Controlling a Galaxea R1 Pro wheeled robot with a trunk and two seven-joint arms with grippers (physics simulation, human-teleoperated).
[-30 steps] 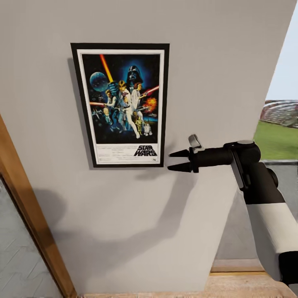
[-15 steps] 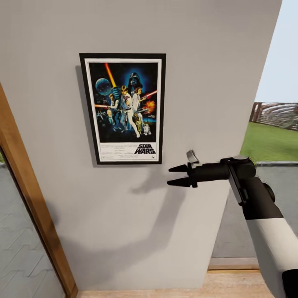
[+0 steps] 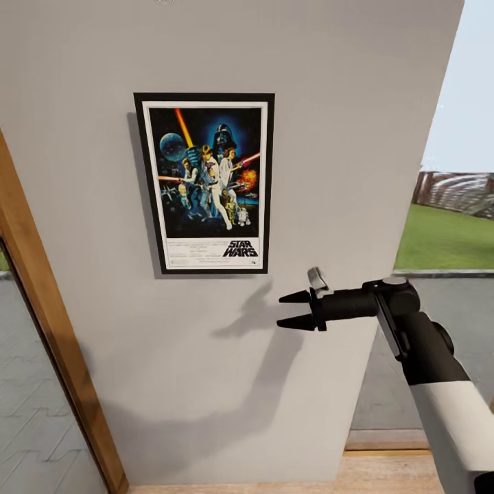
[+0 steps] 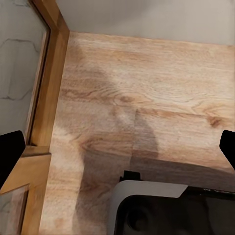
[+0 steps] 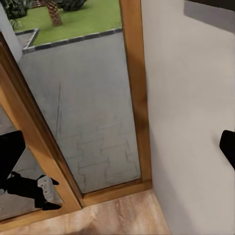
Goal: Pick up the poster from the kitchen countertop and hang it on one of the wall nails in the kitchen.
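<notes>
The Star Wars poster (image 3: 206, 182) hangs flat and upright on the pale grey wall (image 3: 357, 137), with nothing holding it. My right gripper (image 3: 293, 309) is open and empty, pointing left, just below and to the right of the poster's lower right corner and clear of it. In the right wrist view the right gripper (image 5: 117, 149) has its black fingertips (image 5: 10, 152) spread wide, facing the wall's edge and a glass door. My left gripper (image 4: 117, 149) is open over the wood floor (image 4: 147, 98). The nails are hidden; the countertop is out of view.
A wooden door frame (image 3: 48, 329) with glass runs down the left of the wall. To the right of the wall an opening (image 3: 446, 233) looks onto grass and paving. My own base (image 4: 161, 210) stands on the floor below the left gripper.
The head view has pulled back a little, so the poster looks smaller. My right gripper has dropped from level with the poster's bottom edge to below it, still open.
</notes>
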